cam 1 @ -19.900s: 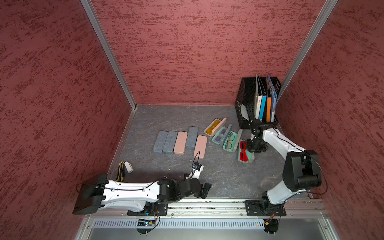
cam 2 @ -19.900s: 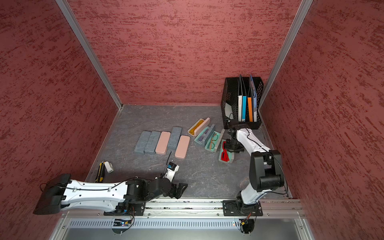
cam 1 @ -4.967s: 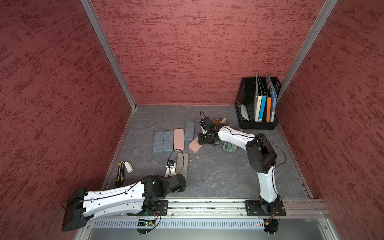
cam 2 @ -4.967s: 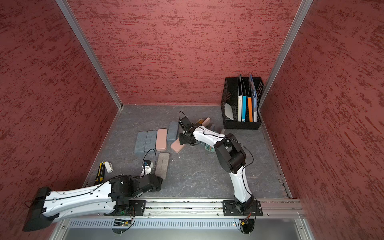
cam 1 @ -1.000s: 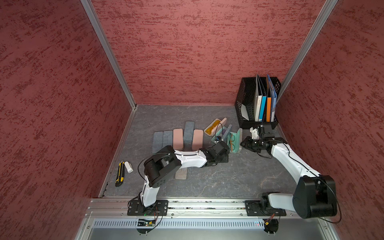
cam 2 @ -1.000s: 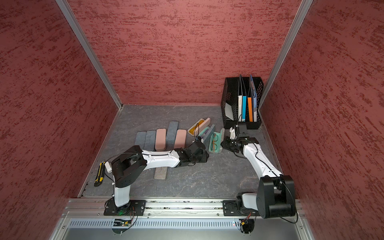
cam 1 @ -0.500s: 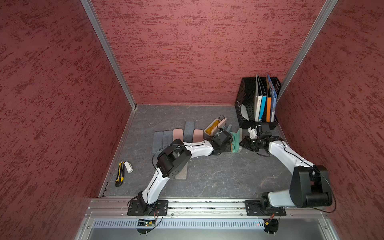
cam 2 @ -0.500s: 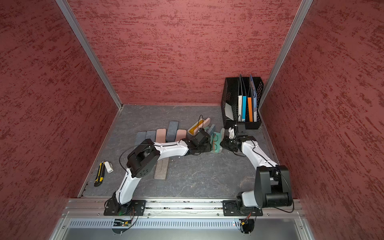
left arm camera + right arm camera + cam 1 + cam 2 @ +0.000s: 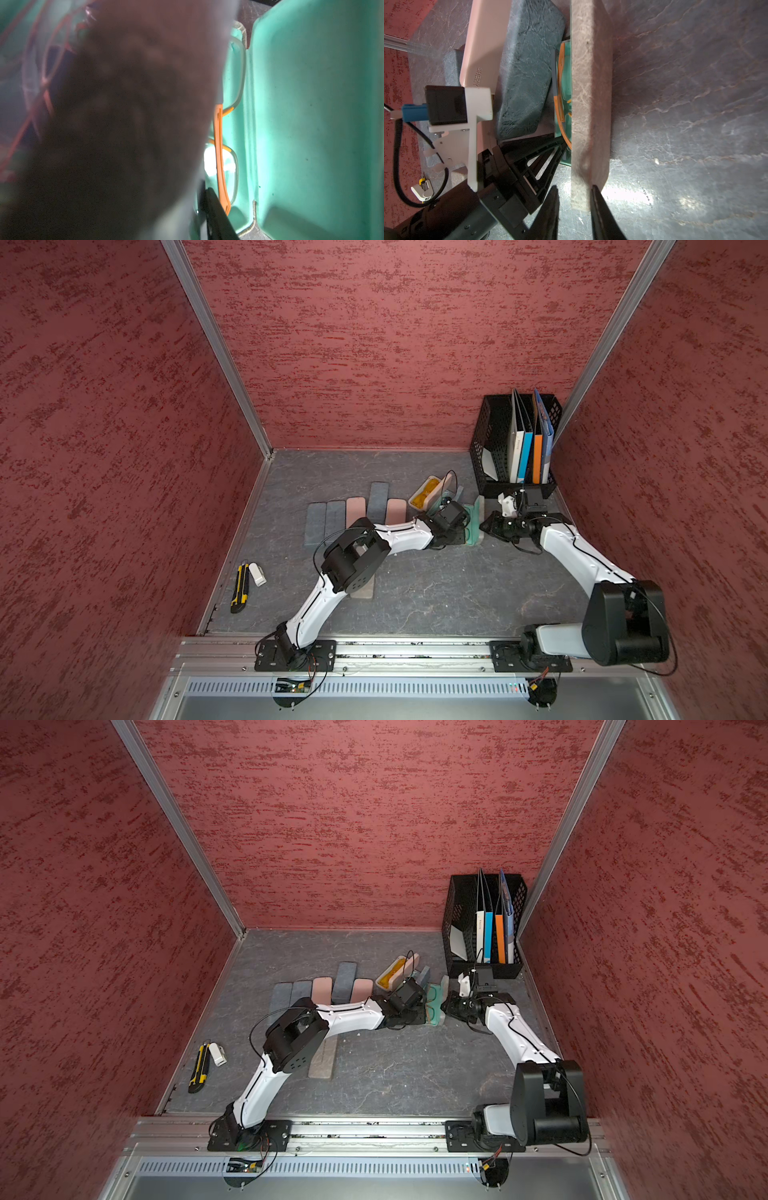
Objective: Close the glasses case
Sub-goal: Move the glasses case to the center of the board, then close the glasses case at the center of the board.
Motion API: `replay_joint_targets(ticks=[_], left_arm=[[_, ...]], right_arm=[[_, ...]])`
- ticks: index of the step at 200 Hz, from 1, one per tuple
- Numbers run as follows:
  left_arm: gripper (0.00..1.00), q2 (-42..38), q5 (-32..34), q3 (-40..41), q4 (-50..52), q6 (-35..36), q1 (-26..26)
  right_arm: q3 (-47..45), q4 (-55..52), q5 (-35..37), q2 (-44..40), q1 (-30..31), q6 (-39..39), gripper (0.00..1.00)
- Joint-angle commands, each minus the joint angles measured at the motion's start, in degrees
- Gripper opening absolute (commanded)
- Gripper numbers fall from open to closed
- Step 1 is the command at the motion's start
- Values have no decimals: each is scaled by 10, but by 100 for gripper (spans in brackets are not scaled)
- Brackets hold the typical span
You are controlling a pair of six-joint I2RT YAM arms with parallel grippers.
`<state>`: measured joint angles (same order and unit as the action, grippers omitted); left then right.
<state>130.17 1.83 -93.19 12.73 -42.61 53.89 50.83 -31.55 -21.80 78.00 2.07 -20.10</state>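
Overhead view of a red-walled cell with a grey marbled floor (image 9: 436,597). Nearest the base rail (image 9: 415,649), toward the left, a yellow-and-black utility knife (image 9: 239,585) lies just beside a small white object (image 9: 257,575). A little farther in, a closed grey-brown case (image 9: 322,1063) lies flat, partly under the left arm's elbow (image 9: 291,1040).

At mid-floor sits the teal-lined glasses case (image 9: 471,529), open, with a gripper on each side. Glasses (image 9: 219,158) with orange temples lie folded in its tray. Its lid (image 9: 589,104) stands upright on edge, grey-brown outside and teal inside. The left gripper (image 9: 563,145) is at the near end of the tray. Its fingertips stand close together, but whether they pinch anything cannot be told, and its own wrist view is mostly blocked by a dark blur. The right gripper (image 9: 574,186) straddles a corner of the lid. One finger lies against the outer face, while a sliver of floor shows between the other finger and the lid, so a firm grip cannot be confirmed.

Level with the case, to the left, a row of five closed cases (image 9: 355,510), blue-grey and pink, lies side by side. An open pale case (image 9: 424,493) with yellow glasses in it sits just behind the teal one. Farthest back, in the right corner, a black mesh file holder (image 9: 490,435) holds upright folders (image 9: 525,456).
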Motion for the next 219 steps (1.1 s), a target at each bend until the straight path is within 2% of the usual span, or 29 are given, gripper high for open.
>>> replay_joint_targets(ticks=[1,40,93,103,120,148,181,195,203,219], left_arm=[[26,0,-17,36,41,10,28],[28,-38,-16,101,6,-11,56],[29,-67,-16,150,-23,-35,87],[34,-77,-13,164,-34,-41,89],[52,-101,-8,185,-46,-45,95],[70,-143,10,210,-57,-45,105],[78,-181,32,229,-58,-39,114],[78,-200,38,259,-85,-49,103],[75,-207,34,276,-102,-55,92],[51,-210,18,294,-129,-61,73]], right_arm=[[14,-18,6,-10,-4,12,28],[9,-27,9,-15,-4,17,28],[-2,-38,21,-26,-4,12,29],[-7,-36,21,-31,-4,11,30],[-8,-38,21,-40,-4,11,31],[-5,-42,17,-63,-3,2,35],[-7,-58,35,-93,-10,-7,40],[-18,-50,29,-97,-20,-8,40],[-26,-39,21,-96,-26,-12,39],[-47,-9,-3,-86,-38,-21,34]])
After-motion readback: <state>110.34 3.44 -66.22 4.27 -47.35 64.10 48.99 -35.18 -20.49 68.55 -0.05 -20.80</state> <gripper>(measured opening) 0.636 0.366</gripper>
